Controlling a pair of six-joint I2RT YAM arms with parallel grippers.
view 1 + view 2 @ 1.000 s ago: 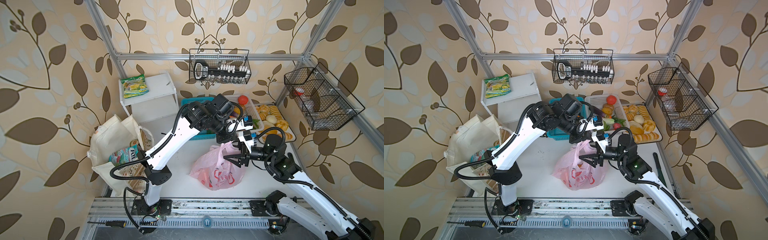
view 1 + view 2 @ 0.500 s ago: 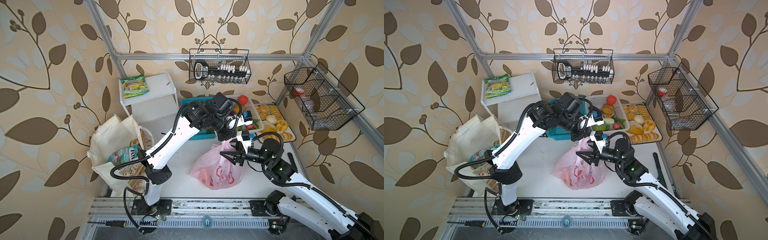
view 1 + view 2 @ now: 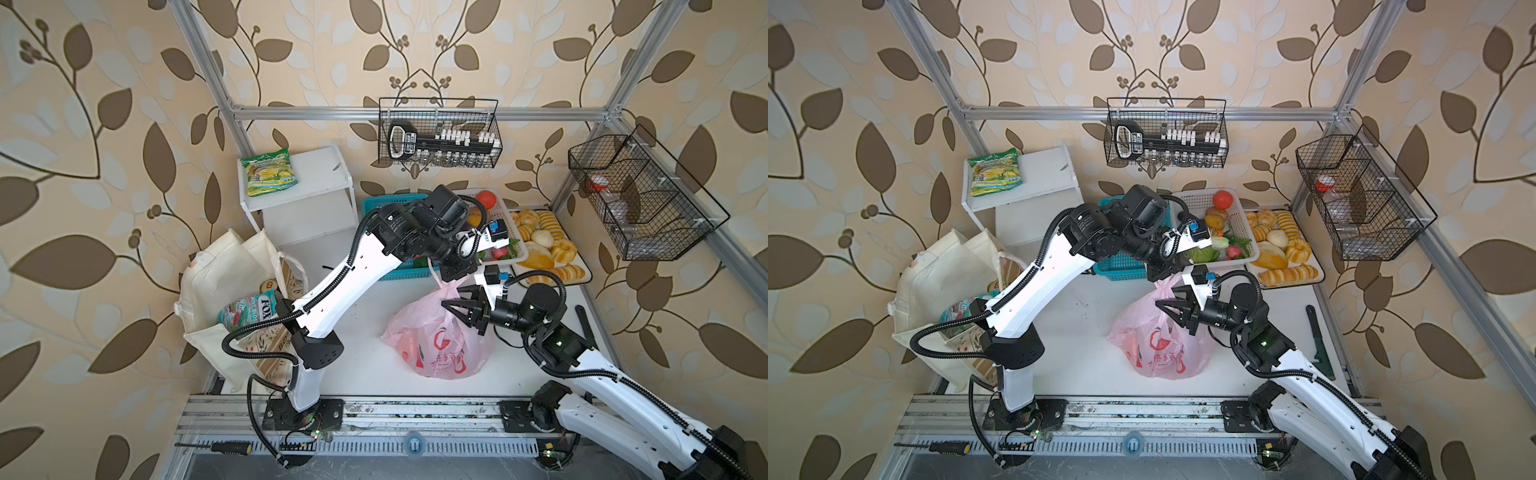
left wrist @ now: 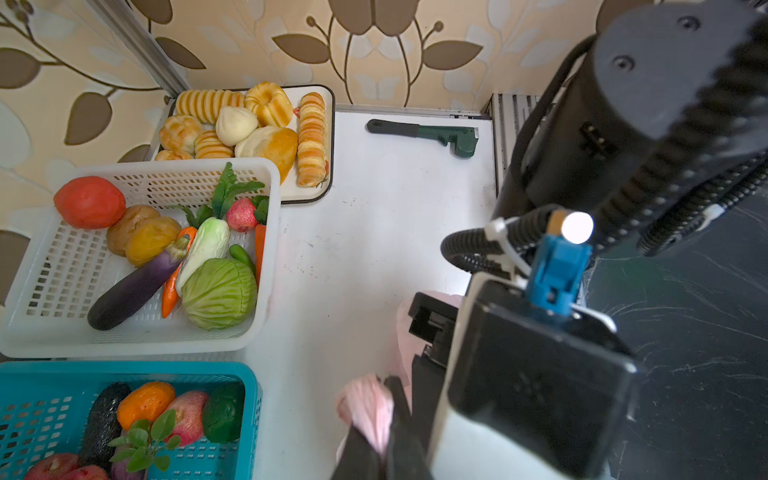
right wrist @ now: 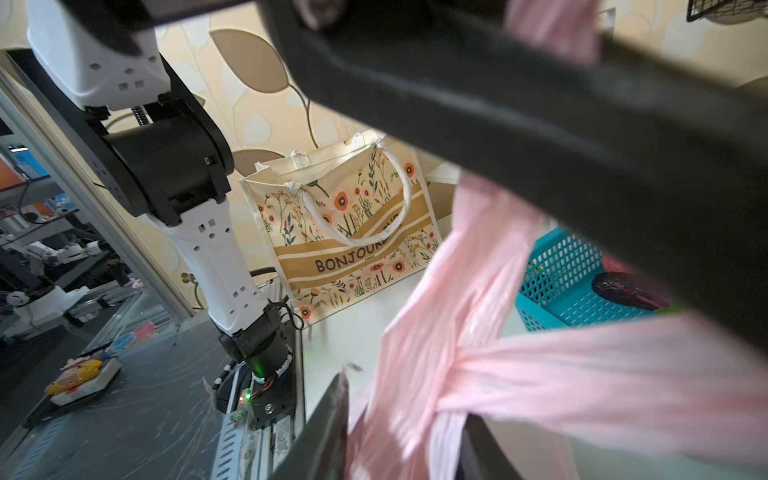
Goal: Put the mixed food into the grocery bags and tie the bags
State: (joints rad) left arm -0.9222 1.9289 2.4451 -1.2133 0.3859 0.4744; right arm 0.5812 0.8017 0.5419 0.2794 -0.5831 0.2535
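- The pink plastic bag (image 3: 436,345) sits lower centre on the white table (image 3: 365,374). Its twisted handle runs up into the left gripper (image 3: 454,276), whose fingers are clamped on it.
- The right gripper (image 3: 452,298) reaches in from the right, fingers apart, straddling that handle.
- A teal basket (image 4: 124,368), a white basket (image 4: 137,168) and a bread tray (image 4: 330,124) crowd the upper centre.
- The cream tote (image 3: 216,274) stands at left, partly behind the left arm (image 3: 353,282).

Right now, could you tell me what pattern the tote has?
Tote: floral, tan bands; right wrist view.
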